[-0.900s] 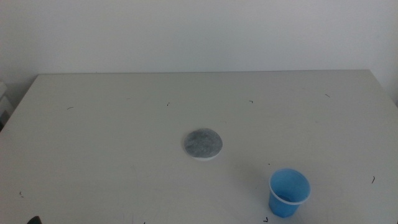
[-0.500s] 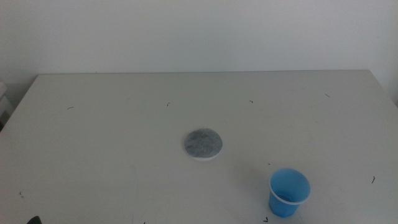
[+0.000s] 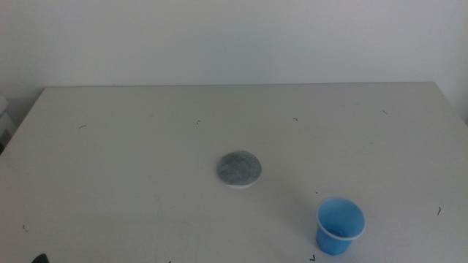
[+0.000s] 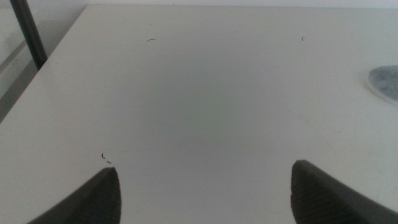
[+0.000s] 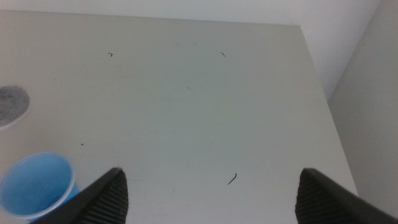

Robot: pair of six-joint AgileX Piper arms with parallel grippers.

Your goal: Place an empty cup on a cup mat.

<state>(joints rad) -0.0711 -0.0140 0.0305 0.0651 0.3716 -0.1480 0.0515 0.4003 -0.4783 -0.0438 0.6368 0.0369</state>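
Note:
The blue cup (image 3: 340, 225) stands upright and empty on the white table, near the front right. The grey cup mat (image 3: 239, 169) lies flat near the table's middle, apart from the cup, to its left and farther back. My left gripper (image 4: 204, 168) is open and empty over bare table at the front left; the mat's edge (image 4: 385, 84) shows in its view. My right gripper (image 5: 211, 171) is open and empty near the front right edge; its view shows the cup (image 5: 37, 185) beside one jaw, not between the jaws, and the mat (image 5: 12, 103) beyond.
The white table (image 3: 131, 146) carries only small dark specks. A wall runs along its far edge. The table's right edge (image 5: 323, 99) drops off close to the right gripper. A dark pole (image 4: 28, 31) stands off the table's left side.

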